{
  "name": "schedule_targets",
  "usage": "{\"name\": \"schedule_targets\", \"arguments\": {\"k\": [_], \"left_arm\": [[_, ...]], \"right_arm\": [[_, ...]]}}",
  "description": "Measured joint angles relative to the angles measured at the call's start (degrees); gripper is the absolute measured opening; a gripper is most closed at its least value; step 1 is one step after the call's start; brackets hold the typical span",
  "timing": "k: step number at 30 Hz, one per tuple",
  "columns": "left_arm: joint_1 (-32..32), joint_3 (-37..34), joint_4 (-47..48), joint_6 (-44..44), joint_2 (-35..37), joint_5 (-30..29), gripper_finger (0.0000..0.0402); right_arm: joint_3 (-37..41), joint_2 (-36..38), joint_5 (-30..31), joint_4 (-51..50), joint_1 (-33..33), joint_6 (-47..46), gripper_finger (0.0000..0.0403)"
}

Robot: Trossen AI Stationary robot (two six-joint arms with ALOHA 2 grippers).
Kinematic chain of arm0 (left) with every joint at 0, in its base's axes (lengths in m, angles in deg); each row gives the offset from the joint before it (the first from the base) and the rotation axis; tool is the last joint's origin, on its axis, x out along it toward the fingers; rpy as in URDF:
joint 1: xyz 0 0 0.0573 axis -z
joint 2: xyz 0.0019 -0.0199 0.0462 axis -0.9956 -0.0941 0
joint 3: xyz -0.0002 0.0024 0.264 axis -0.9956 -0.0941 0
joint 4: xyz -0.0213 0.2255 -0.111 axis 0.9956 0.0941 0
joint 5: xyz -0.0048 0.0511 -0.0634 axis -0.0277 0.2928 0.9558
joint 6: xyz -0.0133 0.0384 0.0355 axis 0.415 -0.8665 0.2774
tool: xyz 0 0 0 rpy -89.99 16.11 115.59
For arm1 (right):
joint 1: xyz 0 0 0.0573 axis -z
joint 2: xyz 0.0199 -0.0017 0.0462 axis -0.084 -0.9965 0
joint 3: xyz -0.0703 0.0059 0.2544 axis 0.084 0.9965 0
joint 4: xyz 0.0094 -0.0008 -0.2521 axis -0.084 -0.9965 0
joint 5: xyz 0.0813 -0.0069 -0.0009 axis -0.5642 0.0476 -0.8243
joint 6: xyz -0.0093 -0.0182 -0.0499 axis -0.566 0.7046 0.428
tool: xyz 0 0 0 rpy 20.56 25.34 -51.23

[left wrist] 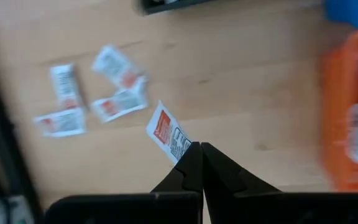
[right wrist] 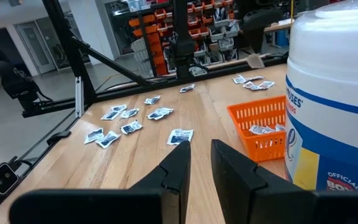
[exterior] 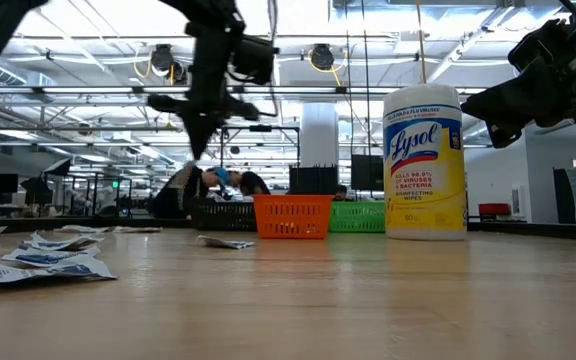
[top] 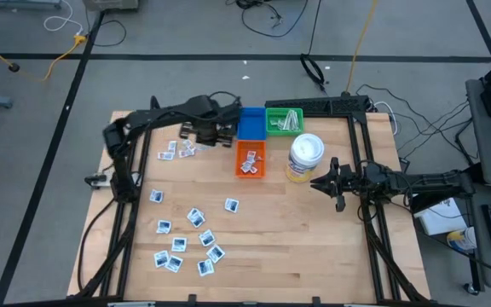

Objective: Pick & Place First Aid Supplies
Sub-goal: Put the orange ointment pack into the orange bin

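Currently a red-printed packet [left wrist: 168,135] is pinched by one corner between the clenched fingers of the left gripper [left wrist: 199,149], raised above the table [top: 314,239]; the orange basket [top: 251,159] sits just beside it. Beside the wipes canister [top: 304,159], the right gripper [top: 320,182] is held slightly parted, grasping nothing.

Wipes canister [top: 304,159] right of orange basket [top: 251,159]

high: straight down | low: tabletop level | wrists: close, forward | shared: orange basket [top: 251,159]
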Motion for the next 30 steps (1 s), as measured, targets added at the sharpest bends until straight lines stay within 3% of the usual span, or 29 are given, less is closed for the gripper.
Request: {"name": "schedule_targets", "arguments": {"k": [7, 14, 20, 30], "left_arm": [[2.6, 13.5, -0.3, -0.8, -9.9, 1.7, 0.0000], [4.6, 23.3, -2.5, -1.5, -15.2, 2.4, 0.0000], [5.8, 24.2, -10.2, -1.2, -15.4, 4.3, 0.0000], [7.0, 22.2, -12.4, -1.2, -15.4, 4.2, 0.0000]], "right_arm": [[0.0, 0.0, 0.0, 0.0, 0.0, 0.0, 0.0059], [0.0, 0.0, 0.0, 0.0, 0.0, 0.0, 0.0059], [0.0, 0.0, 0.0, 0.0, 0.0, 0.0, 0.0059], [0.0, 0.0, 0.0, 0.0, 0.0, 0.0, 0.0059]]}}
